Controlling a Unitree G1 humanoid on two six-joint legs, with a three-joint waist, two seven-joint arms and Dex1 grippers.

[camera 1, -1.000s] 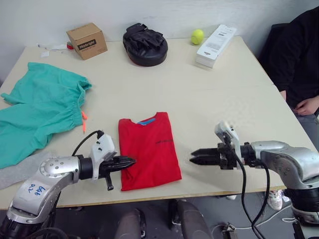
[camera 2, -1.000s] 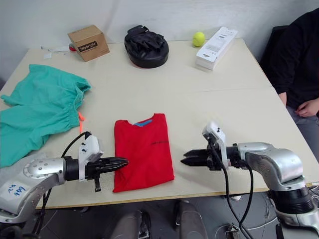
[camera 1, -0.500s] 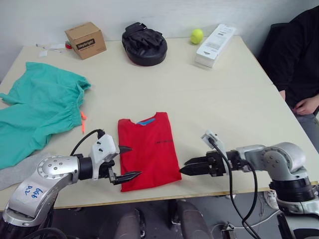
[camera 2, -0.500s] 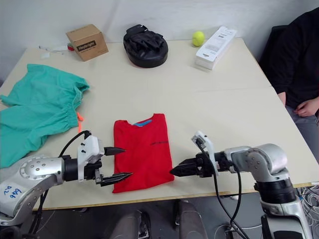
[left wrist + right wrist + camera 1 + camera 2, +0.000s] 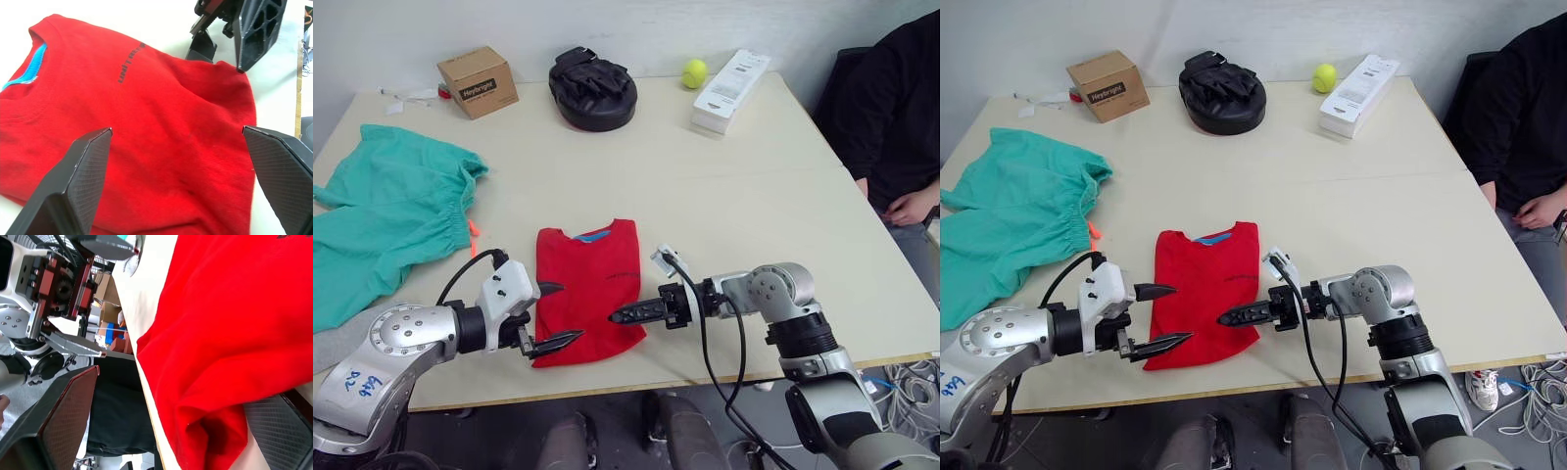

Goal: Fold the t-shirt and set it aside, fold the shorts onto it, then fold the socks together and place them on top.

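Both my grippers at the folded t-shirt
Left gripper spread at its near-left corner; right gripper open at its right edge.

Soft matt cotton — the folded bright red t-shirt; crumpled teal-green cloth shorts; smooth matt beige worktop; woven-textured black tool fingers — faintly glossy.

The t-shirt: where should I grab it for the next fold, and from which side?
Take the t-shirt by its two near hem corners, one gripper from each side. It lies flat, folded narrow, collar away from the robot. The open left gripper already brackets the left corner; the right gripper is at the right corner, where the cloth is bunched.
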